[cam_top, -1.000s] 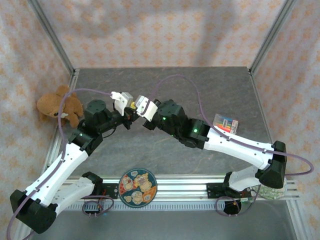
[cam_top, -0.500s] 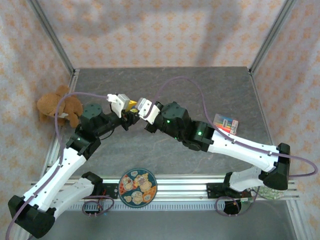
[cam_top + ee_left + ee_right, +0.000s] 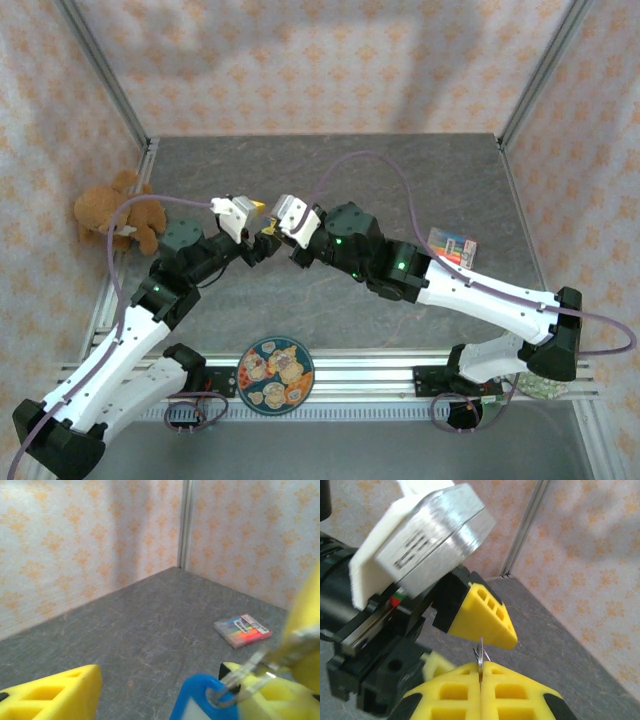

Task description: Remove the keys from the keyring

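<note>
We see the right gripper (image 3: 480, 666) with its two yellow fingers pressed flat together. A thin pale metal key (image 3: 480, 654) is pinched edge-on in the seam between them, its tip poking just above. Close beyond it stands one yellow finger (image 3: 482, 617) of the left gripper (image 3: 160, 685); we cannot tell whether that finger touches the key.

From the left wrist, we see that gripper's fingers spread well apart and clamping nothing. The blue keyring (image 3: 197, 702) sits low between them, with bare table (image 3: 150, 630) showing between it and the finger on the left side. A wire ring (image 3: 223, 694) passes through the tag's top, and the key slants up and to the right from it into a blurred yellow finger.

From above, we see both arms meeting wrist to wrist over the left-centre of the table. A teddy bear (image 3: 118, 215) lies at the left edge. A pack of markers (image 3: 452, 246) lies flat to the right, and a patterned plate (image 3: 276, 374) sits at the near edge between the arm bases.
</note>
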